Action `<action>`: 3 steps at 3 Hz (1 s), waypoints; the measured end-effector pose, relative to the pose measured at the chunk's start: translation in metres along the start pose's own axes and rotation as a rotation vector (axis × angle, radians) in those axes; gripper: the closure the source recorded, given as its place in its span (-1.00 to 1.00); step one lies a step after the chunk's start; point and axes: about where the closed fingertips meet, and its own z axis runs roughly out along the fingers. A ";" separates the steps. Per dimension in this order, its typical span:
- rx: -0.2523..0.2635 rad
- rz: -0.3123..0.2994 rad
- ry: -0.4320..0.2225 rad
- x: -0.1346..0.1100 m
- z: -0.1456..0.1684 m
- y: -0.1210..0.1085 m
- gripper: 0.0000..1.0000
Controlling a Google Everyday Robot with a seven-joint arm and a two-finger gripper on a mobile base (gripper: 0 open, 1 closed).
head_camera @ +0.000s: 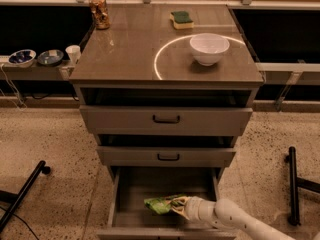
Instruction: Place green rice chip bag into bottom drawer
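Note:
The green rice chip bag [161, 204] is a crinkled bright-green foil bag lying low inside the open bottom drawer [127, 186], the lowest of three grey cabinet drawers. My gripper [181, 206] reaches in from the lower right on a white arm and is opening around the bag's right end. The bag points left from the gripper, close above or on the drawer floor; I cannot tell if it touches.
On the cabinet top stand a white bowl [209, 48], a green-and-yellow sponge [182, 19] and a can [100, 12]. Small bowls and a cup [73, 53] sit on a shelf at left. Black stand legs [292, 184] lie on the floor either side.

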 end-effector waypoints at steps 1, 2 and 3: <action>-0.005 0.001 -0.002 0.000 0.004 0.002 0.03; -0.005 0.002 -0.002 0.000 0.004 0.002 -0.44; -0.005 0.002 -0.002 0.000 0.004 0.002 -0.90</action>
